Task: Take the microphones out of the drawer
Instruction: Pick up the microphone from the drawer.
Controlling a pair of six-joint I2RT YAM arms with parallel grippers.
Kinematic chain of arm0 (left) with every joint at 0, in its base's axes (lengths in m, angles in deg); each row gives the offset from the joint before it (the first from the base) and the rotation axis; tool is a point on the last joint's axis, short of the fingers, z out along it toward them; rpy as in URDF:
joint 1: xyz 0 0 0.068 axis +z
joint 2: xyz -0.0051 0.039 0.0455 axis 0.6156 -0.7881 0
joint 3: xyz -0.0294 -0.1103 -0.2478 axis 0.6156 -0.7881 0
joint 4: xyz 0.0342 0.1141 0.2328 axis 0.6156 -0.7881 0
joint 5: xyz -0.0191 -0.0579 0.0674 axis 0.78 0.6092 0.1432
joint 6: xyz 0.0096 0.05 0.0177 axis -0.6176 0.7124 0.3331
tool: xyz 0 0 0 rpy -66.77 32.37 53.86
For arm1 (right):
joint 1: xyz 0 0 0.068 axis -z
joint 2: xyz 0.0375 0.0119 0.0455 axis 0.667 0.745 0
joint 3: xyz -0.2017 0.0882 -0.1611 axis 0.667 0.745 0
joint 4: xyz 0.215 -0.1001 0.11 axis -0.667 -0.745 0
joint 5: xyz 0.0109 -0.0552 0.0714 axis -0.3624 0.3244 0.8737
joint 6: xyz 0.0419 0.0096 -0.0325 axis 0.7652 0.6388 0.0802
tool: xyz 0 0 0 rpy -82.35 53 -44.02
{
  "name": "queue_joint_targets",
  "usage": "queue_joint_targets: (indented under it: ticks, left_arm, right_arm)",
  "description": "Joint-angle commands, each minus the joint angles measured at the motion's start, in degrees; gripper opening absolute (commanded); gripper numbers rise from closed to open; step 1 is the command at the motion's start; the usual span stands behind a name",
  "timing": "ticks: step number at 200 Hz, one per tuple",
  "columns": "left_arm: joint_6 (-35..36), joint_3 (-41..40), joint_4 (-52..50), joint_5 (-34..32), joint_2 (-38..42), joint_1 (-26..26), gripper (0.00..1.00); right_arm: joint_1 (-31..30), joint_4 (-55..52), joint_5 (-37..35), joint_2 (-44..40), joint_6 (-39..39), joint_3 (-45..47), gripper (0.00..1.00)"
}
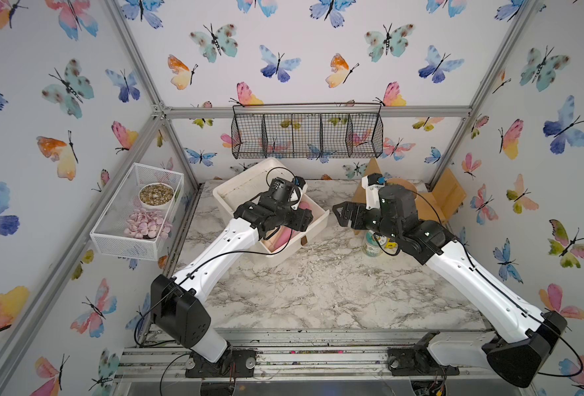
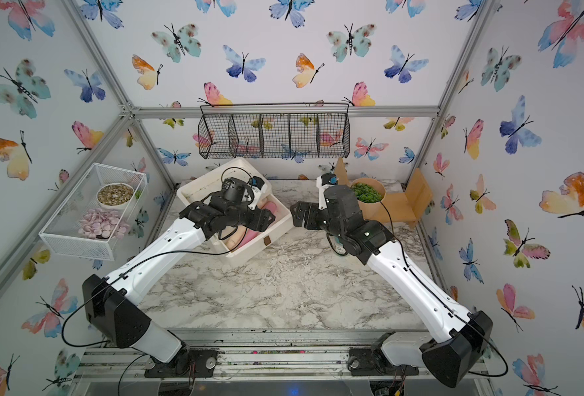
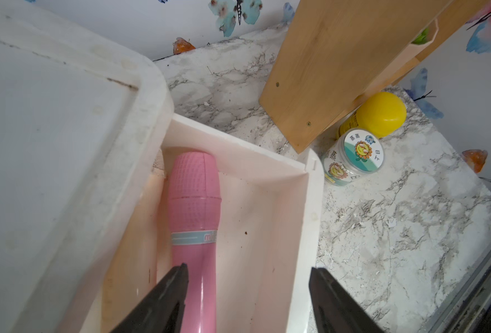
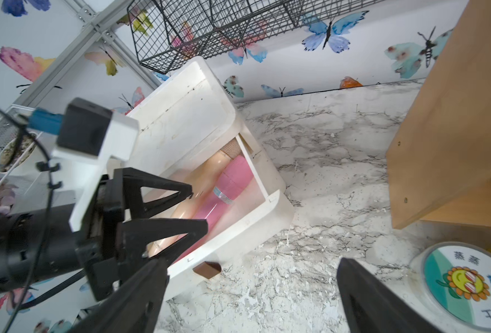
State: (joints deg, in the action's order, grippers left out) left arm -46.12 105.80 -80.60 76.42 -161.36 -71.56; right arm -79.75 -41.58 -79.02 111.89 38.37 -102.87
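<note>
Pink microphone (image 3: pixel 193 219) lies inside the open white drawer (image 3: pixel 310 201), far and left of centre | left gripper (image 3: pixel 249 267) over the drawer, jaws well apart, holding nothing | right gripper (image 4: pixel 253 259) just right of drawer, jaws spread wide, empty

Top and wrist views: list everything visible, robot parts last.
table: one, marble
case: one, white, table's back left
drawer: one, white, pulled from case
microphone: one, pink, in the open drawer
peach cylinder: one, beside the microphone
wooden shelf: one, tan, back right
jar: one, sunflower label, by wooden shelf
bottle: one, yellow, beside jar
plant bowl: one, green, on shelf
wire basket: one, black, back wall
mesh basket: one, white, left wall
pebble bowl: one, white, in mesh basket
petals: a pile, lilac, in mesh basket
left hand: one, black, open over drawer
right hand: one, black, open beside drawer front
</note>
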Motion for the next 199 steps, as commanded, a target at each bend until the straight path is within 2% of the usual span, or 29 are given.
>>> queue_joint_targets:
  ticks: [1, 15, 73, 114, 155, 182, 199]
  left_arm:
    - [2.08, 3.32, -5.16, -6.28, -3.34, -0.91, 0.69]
    - [1.97, 4.72, -6.54, -8.90, -5.03, -0.89, 0.66]
    - [2.00, 7.03, -8.58, -14.83, -8.37, -0.86, 0.63]
    - [2.17, 6.50, -8.60, -15.10, -9.80, -0.89, 0.61]
    - [2.13, 6.64, -8.59, -13.39, -10.99, -0.89, 0.52]
    - [2.14, 7.00, -9.22, -13.14, -12.53, -0.88, 0.52]
    - [2.02, 7.60, -9.86, -13.06, -13.69, -0.89, 0.56]
  right_arm:
    - [0.21, 2.70, 4.86, -0.36, -1.74, 1.48, 0.98]
    - [0.21, 2.99, 5.53, -0.52, -2.00, 2.03, 0.98]
    - [0.21, 5.15, 7.80, -0.73, -2.15, 3.96, 0.98]
    - [0.23, 5.92, 8.22, -0.06, -1.58, 4.17, 0.98]
    - [0.26, 6.47, 7.69, 0.11, -1.04, 4.35, 0.98]
    - [0.22, 6.47, 6.64, -0.06, -0.69, 4.50, 0.98]
    - [0.25, 6.82, 6.45, -0.26, -0.49, 4.50, 0.98]
